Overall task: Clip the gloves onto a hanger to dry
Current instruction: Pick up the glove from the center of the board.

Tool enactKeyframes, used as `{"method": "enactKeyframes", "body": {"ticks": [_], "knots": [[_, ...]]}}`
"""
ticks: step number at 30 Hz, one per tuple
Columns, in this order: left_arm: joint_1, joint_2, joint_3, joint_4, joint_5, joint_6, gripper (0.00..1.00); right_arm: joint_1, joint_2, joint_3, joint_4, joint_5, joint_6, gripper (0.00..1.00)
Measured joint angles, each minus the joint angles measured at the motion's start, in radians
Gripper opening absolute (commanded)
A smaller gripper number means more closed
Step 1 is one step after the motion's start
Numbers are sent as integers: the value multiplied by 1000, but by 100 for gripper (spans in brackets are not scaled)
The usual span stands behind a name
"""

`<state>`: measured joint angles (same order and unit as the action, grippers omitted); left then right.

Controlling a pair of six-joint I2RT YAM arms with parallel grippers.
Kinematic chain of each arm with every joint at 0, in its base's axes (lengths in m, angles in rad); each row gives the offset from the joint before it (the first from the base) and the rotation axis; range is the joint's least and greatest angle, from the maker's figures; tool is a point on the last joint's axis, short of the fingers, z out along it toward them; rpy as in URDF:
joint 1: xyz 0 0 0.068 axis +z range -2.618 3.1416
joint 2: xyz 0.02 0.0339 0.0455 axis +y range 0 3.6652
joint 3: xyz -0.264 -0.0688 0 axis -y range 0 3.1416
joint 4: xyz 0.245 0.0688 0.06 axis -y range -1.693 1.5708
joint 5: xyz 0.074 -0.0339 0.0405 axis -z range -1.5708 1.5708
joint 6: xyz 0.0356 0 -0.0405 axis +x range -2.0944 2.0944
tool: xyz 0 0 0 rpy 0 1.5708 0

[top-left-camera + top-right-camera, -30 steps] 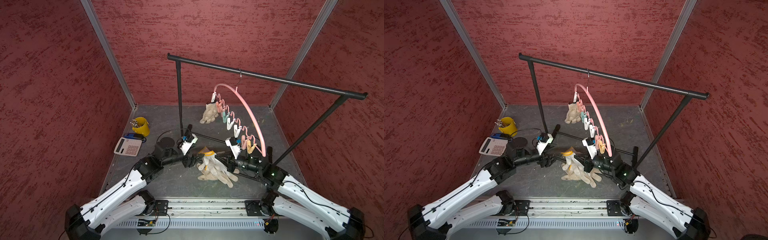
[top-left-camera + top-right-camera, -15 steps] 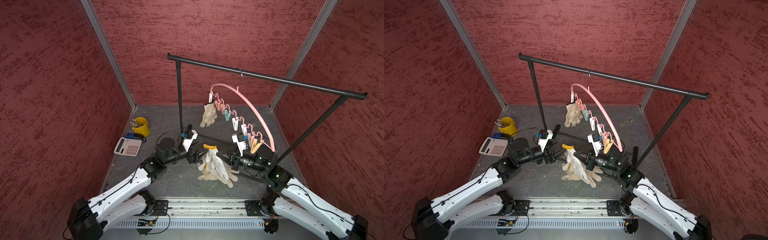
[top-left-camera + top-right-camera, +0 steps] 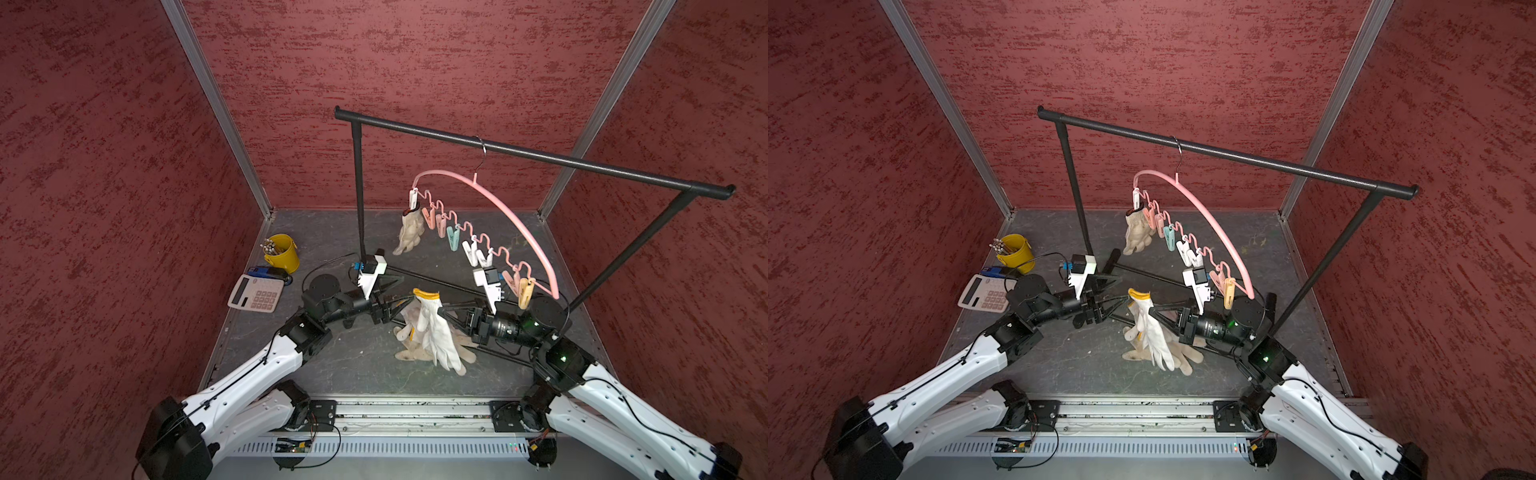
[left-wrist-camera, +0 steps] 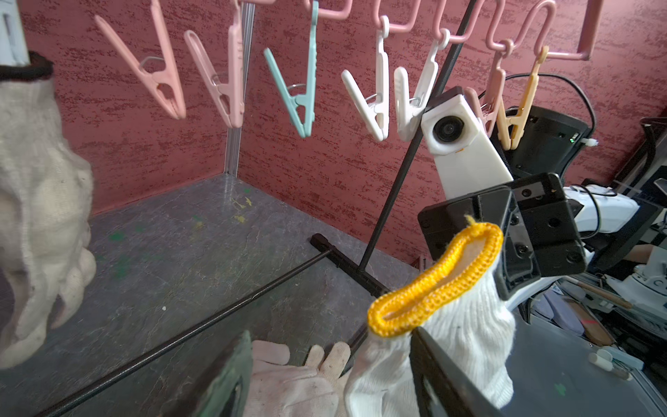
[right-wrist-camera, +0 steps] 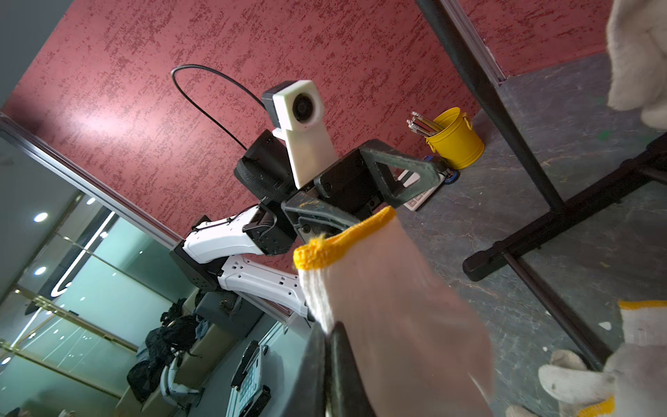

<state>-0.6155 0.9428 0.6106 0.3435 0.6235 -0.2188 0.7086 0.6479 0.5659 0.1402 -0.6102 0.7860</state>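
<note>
My right gripper [image 3: 441, 311] is shut on a white glove with a yellow cuff [image 3: 436, 332], holding it cuff-up so its fingers hang toward the floor. My left gripper [image 3: 395, 305] is open right beside the cuff; in the left wrist view the glove [image 4: 451, 325] lies partly between its fingers [image 4: 440, 379]. The pink hanger [image 3: 498, 199] hangs from the rack with a row of pastel clothespins [image 4: 303, 101]. A cream glove [image 3: 409, 230] is clipped at its far end. More gloves [image 3: 409, 354] lie on the floor under the held one.
The black garment rack [image 3: 519, 151] spans the back, and its base bars [image 4: 180, 335] cross the floor near the glove pile. A yellow bucket of pencils [image 3: 282, 253] and a calculator [image 3: 256, 292] sit at the left. Red walls enclose the grey floor.
The right gripper has lifted the yellow-cuffed glove higher. The left gripper has risen a little. The hanger has swung, its near end turning to the right.
</note>
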Motion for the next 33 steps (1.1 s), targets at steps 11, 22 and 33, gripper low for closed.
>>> {"method": "enactKeyframes", "body": {"ticks": [11,22,33], "knots": [[26,68,2,193,275,-174,70,-2,-3,-3,83,-46,135,0],[-62,78,41,216,263,-129,68,-2,23,-3,120,-89,213,0],[-117,52,31,251,199,-132,17,-2,6,-3,144,-72,232,0]]}}
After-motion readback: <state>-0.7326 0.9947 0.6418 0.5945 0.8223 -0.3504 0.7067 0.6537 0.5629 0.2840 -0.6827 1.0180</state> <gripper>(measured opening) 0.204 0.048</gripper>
